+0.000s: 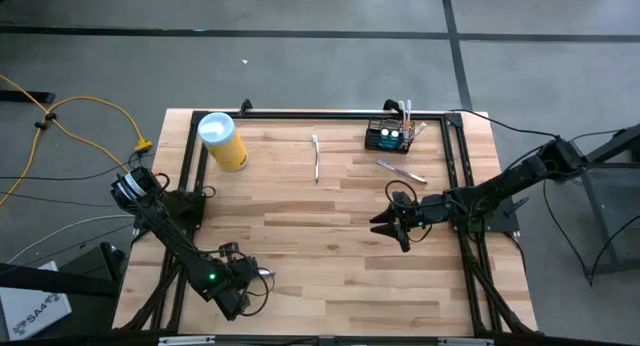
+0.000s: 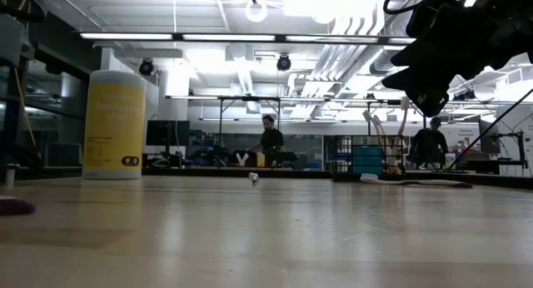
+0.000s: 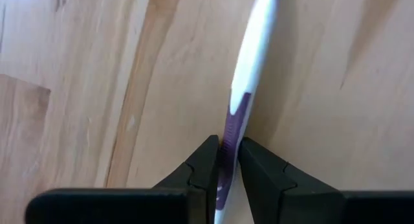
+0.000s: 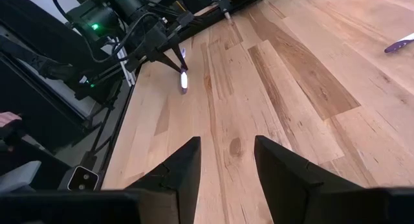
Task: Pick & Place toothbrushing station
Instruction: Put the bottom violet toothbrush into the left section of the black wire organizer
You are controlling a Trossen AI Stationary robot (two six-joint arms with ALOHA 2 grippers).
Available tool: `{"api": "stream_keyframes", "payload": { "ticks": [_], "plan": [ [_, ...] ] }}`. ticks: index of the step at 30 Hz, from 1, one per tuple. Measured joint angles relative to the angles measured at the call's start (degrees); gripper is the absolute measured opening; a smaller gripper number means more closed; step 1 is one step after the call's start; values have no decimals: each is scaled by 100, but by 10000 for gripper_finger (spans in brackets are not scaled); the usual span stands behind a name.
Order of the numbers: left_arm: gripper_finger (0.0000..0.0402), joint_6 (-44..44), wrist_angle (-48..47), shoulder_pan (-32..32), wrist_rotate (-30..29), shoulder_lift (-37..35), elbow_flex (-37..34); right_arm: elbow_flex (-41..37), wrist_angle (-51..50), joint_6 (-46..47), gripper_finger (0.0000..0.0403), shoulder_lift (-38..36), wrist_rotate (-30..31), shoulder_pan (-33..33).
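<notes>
The toothbrushing station (image 1: 388, 136), a small black wire-mesh basket with several brushes standing in it, sits at the table's far right and also shows in the low view (image 2: 366, 159). My left gripper (image 3: 228, 145) is at the near left of the table (image 1: 255, 278), pointing steeply down, shut on a white and purple toothbrush (image 3: 249, 62). My right gripper (image 4: 226, 159) hovers open over the right middle of the table (image 1: 395, 223), with nothing between its fingers. My left gripper pinches the toothbrush's purple grip section (image 3: 231, 123) between its two fingers. The fingers come steeply from above. The white part runs on away from the fingers, low over the wood (image 4: 184, 81); I cannot tell whether its end touches the table.
A yellow canister (image 1: 222, 139) with a white lid stands at the far left. A white toothbrush (image 1: 316, 158) lies at the far middle, and another (image 1: 400, 171) lies just in front of the basket. Black frame rails (image 1: 300, 114) edge the table. People stand in the room behind.
</notes>
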Motion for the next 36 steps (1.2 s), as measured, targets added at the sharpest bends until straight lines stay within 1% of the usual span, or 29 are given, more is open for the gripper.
{"api": "stream_keyframes", "payload": {
  "ticks": [5,9,14,18,25,30,31,36],
  "plan": [
    [33,-45,27,-7,-16,0,-21,0,0,0,136,1,-2,0],
    [17,-45,-7,-4,214,0,-21,0,-2,0,136,0,-2,0],
    [12,-17,-21,-9,321,0,-23,0,-2,0,136,0,-2,0],
    [11,275,-4,-11,330,-2,-22,0,-2,0,136,1,-2,0],
    [10,1053,-27,-22,9,9,139,0,-2,0,136,1,2,0],
    [10,1762,-200,-28,-299,20,447,-1,-2,0,136,1,17,0],
    [10,1894,-272,-28,-399,35,531,0,-2,0,136,1,17,0],
    [9,2647,-516,29,-1273,39,1015,0,2,31,136,1,17,0]
  ]
}}
